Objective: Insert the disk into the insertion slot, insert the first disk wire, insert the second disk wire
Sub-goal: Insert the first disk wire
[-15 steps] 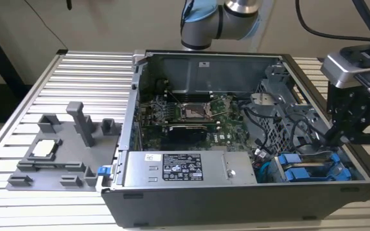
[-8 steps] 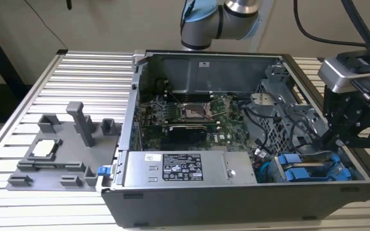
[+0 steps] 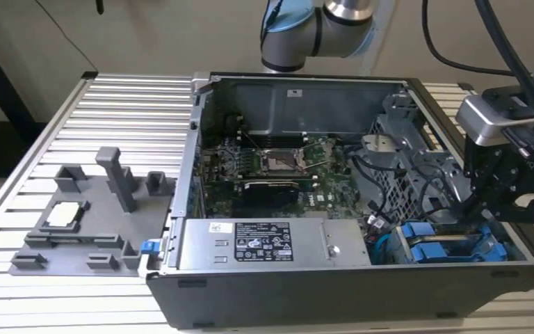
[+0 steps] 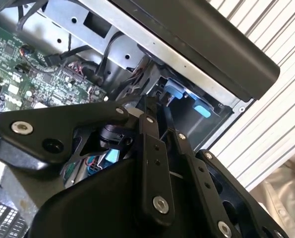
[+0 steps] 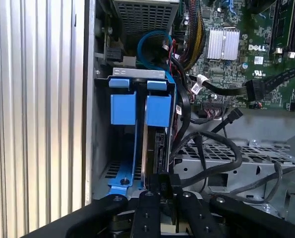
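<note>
The disk [image 5: 154, 141] stands on edge, pushed down inside the insertion slot [image 5: 137, 73], with the bright blue end tab of its carrier facing the first wrist view. An empty blue carrier [image 5: 122, 106] sits just beside it in the neighbouring compartment of the same grey perforated cage. At the disk's near end the gripper [image 5: 161, 186] has its two black fingers drawn close together, and they appear to pinch a small black wire plug [image 5: 162, 178] held against the disk's edge. A thick black cable [image 5: 229, 158] loops away from that spot over the perforated metal. In the second wrist view the fingers [image 4: 152, 148] run side by side and taper towards the blue tabs in the bay. In the exterior view the gripper [image 3: 471, 209] hangs over the corner of the open computer case [image 3: 341, 299] at the exterior view's right, directly above the blue carriers. Next to the bay, towards the exterior view's left, lies a silver power-supply box [image 3: 267, 242] with a white label, and behind it the green motherboard [image 3: 267, 163]. The case rests on a ribbed aluminium table [image 3: 128, 111]. A grey moulded fixture tray [image 3: 91, 216] sits on the table outside the case, well apart from the gripper.
</note>
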`<state>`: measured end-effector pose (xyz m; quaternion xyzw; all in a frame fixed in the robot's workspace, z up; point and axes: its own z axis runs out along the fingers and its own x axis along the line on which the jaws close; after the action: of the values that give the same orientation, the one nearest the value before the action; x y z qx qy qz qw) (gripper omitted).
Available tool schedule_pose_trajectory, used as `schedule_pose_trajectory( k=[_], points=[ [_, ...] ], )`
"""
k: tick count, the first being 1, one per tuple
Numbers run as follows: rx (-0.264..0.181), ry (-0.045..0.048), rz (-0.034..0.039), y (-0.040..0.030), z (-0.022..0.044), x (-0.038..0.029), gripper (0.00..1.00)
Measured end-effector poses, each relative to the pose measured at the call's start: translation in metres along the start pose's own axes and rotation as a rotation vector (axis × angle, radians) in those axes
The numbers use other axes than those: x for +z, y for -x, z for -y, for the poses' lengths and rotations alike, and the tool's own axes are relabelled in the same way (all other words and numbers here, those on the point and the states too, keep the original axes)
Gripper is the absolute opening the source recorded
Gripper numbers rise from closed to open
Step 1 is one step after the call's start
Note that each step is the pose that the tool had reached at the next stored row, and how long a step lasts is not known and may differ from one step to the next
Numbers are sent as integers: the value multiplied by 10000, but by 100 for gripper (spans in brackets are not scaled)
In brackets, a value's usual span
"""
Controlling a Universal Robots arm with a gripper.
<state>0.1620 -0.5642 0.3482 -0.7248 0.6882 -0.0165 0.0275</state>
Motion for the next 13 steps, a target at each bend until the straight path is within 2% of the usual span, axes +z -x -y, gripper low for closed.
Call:
schedule_pose_trajectory(
  k=[2,5,13],
  points=[
    [2,52,10,-3,-2,15,19],
    [6,55,70,-4,-1,20,19],
    [80,54,67,-12,-1,43,19]
  ],
)
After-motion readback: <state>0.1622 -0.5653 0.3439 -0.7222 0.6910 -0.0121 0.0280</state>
